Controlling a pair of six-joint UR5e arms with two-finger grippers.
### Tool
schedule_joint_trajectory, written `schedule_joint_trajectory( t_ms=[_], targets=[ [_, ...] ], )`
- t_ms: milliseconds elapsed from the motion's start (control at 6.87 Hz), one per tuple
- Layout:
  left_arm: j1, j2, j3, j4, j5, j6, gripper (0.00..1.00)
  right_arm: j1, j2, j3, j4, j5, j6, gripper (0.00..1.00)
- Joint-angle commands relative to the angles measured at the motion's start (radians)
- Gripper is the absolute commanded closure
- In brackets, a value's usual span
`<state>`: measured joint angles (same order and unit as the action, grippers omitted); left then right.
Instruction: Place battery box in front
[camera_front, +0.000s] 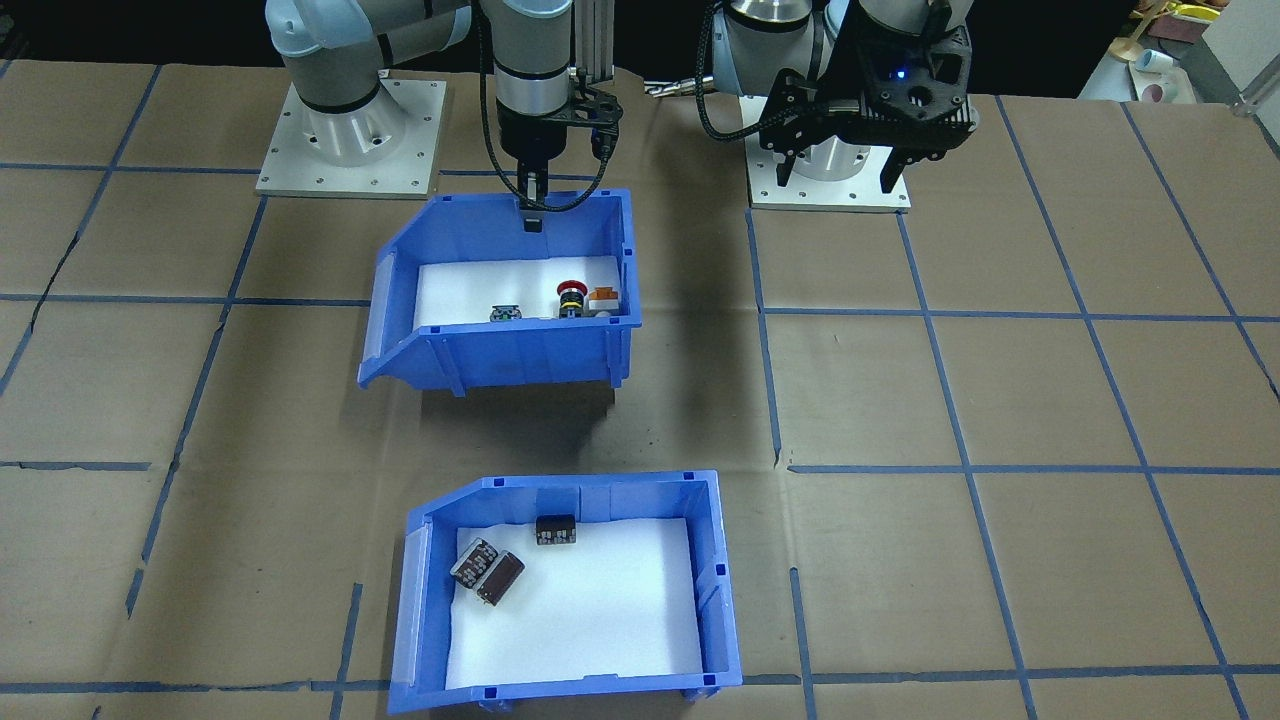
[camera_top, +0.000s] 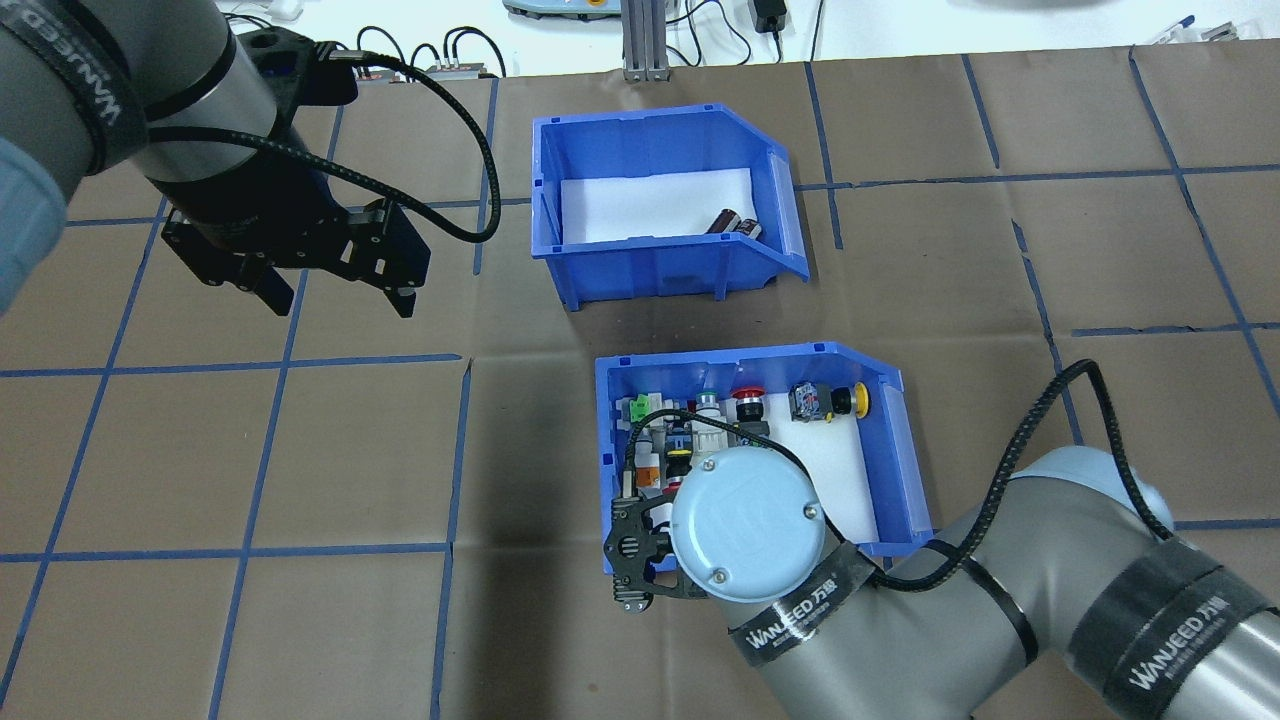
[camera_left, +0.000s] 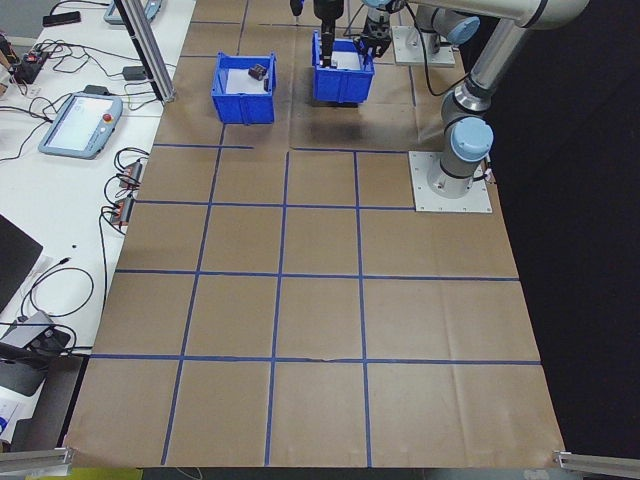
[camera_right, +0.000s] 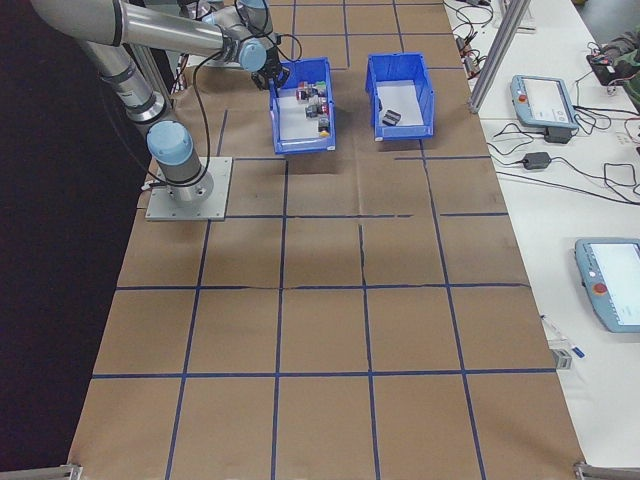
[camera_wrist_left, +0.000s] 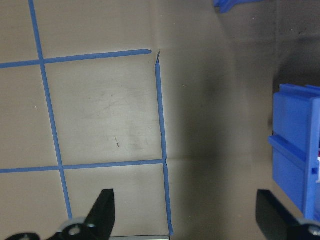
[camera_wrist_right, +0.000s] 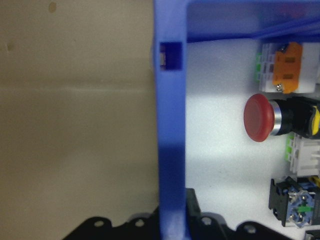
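Overhead exterior view: the battery box (camera_top: 655, 265) sits on the brown bench (camera_top: 300, 450) toward its far edge, sloped cut-away side turned to the robot's right. On its white pad, two dark rectangular blocks lie touching, just beside the cut-away side, and a small black block (camera_front: 555, 529) rests against the wall nearest the robot. Just nearer the robot, apart from it across a strip of bare bench, is the switch bin (camera_top: 900, 450), filled with colourful push-buttons (camera_top: 700, 430).

The right hand (camera_front: 533, 205) straddles that bin's robot-side wall: the right wrist view shows the blue wall (camera_wrist_right: 172, 150) running straight into the hand's body, fingers closed onto it. In the front-facing view the bin's shadow falls well clear beneath it.

The left hand (camera_top: 335, 285) hangs over bare bench on the robot's left, its fingers (camera_wrist_left: 102, 212) spread wide apart, holding nothing. Wide bare bench lies on both sides of the bins.
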<state>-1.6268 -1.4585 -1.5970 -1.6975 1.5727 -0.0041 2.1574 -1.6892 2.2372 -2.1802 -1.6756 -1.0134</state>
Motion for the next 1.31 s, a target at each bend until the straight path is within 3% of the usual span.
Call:
schedule_joint_trajectory(
  t_ms=[0, 291, 437, 583, 728, 1165],
  targets=[
    [0.008, 0.007, -0.015, 0.004, -0.01, 0.003, 0.01, 0.029, 0.031, -0.002, -0.026, 0.0, 0.031, 0.94],
    [0.007, 0.007, -0.018, 0.004, -0.002, 0.003, 0.01, 0.029, 0.039, -0.001, -0.021, 0.002, 0.088, 0.94],
    [0.007, 0.007, -0.018, 0.004, -0.005, 0.003, 0.01, 0.029, 0.039, -0.001, -0.02, 0.011, 0.088, 0.88],
    [0.007, 0.007, -0.018, 0.004, -0.005, 0.003, 0.01, 0.03, 0.04, 0.001, -0.021, 0.017, 0.102, 0.15],
    [0.008, 0.006, -0.018, 0.004, 0.003, 0.003, 0.01, 0.029, 0.04, 0.001, -0.021, 0.031, 0.101, 0.0],
    [0.008, 0.006, -0.018, 0.004, 0.0, 0.003, 0.01, 0.019, 0.025, -0.091, 0.008, 0.01, 0.101, 0.0]
  ],
)
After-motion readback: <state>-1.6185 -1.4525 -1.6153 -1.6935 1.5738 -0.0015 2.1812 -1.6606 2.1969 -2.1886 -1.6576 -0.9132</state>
